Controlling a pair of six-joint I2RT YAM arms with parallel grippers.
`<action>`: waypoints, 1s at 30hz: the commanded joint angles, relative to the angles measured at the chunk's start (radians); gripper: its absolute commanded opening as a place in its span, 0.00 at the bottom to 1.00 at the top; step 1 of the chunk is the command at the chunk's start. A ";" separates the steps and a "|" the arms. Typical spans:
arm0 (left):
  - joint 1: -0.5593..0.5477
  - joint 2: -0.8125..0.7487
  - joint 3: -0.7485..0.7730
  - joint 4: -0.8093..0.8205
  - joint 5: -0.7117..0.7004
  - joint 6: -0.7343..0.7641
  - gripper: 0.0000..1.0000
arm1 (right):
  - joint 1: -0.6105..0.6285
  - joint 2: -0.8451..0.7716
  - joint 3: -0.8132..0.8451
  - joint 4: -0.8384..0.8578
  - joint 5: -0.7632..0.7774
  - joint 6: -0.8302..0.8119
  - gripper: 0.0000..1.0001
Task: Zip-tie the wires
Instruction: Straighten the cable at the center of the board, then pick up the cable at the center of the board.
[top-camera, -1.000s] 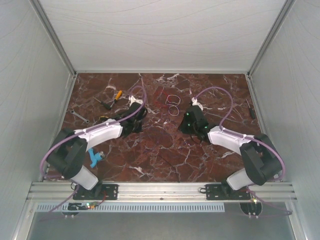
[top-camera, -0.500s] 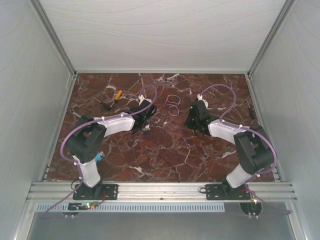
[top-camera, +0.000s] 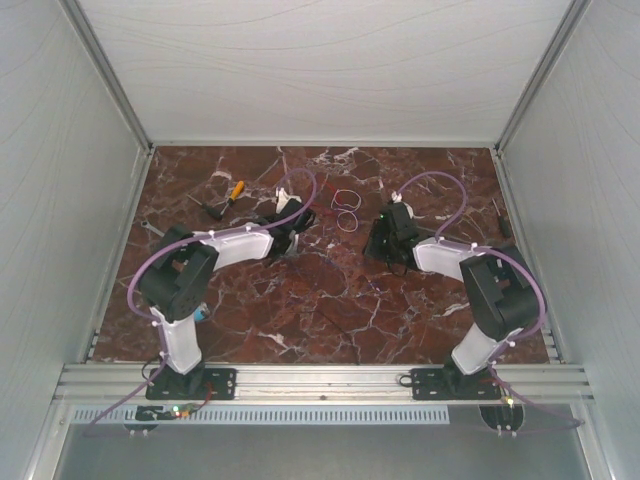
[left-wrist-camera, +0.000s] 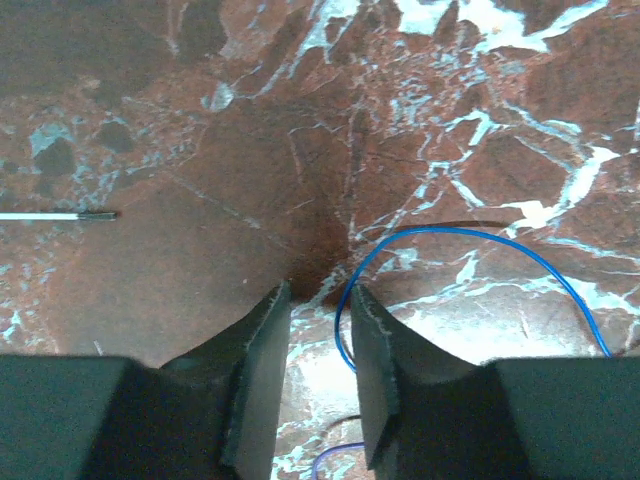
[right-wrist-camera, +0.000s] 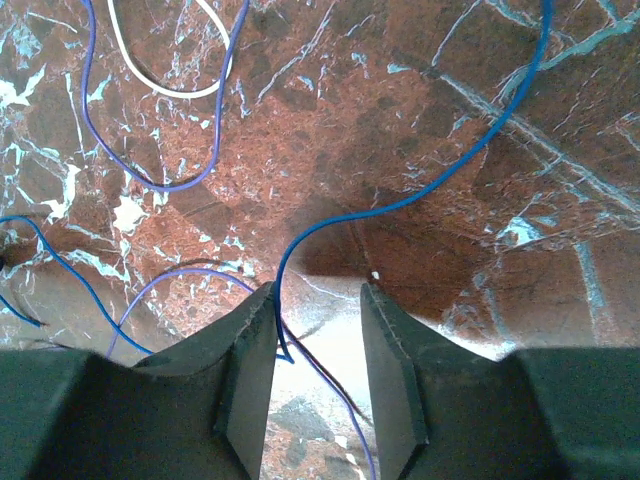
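My left claw (left-wrist-camera: 318, 295) has its jaws parted a crack with nothing pinched between them, low over the counter (left-wrist-camera: 180, 270). A blue loop (left-wrist-camera: 450, 232) lies just beside one finger, in the gap. My right claw (right-wrist-camera: 318, 290) is parted a bit wider and is also empty. A blue strand (right-wrist-camera: 420, 195) curls in along one finger's inner edge, unpinched.

The wires (top-camera: 345, 210) lie loose on the counter at far-centre, between my two claws in the top view. The loops are sprawled, not bundled, with a white strand (right-wrist-camera: 165, 85) and a purple loop (right-wrist-camera: 150, 180) ahead of the right claw.

The step looks like gathering the strands.
- These are very thin and will likely slip under the fingertips, so I'd keep the tips right down on the marble.
- I'd widen the jaws first, then rake several loops together rather than nipping a single one.
- One claw should pin the bunch while the other stays free for the tie.

I can't pick out a zip tie in any view. The yellow-handled tool (top-camera: 235, 190) sits off to the left, not needed now.
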 joint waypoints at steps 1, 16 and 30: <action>-0.001 0.028 0.027 -0.070 -0.079 -0.015 0.37 | -0.004 -0.038 0.008 0.014 -0.003 -0.003 0.38; 0.011 -0.119 0.021 -0.105 -0.065 0.018 0.99 | -0.004 -0.258 -0.020 -0.080 0.098 0.005 0.83; 0.203 -0.241 0.014 0.226 0.420 0.073 1.00 | -0.005 -0.352 -0.062 -0.033 0.143 -0.055 0.83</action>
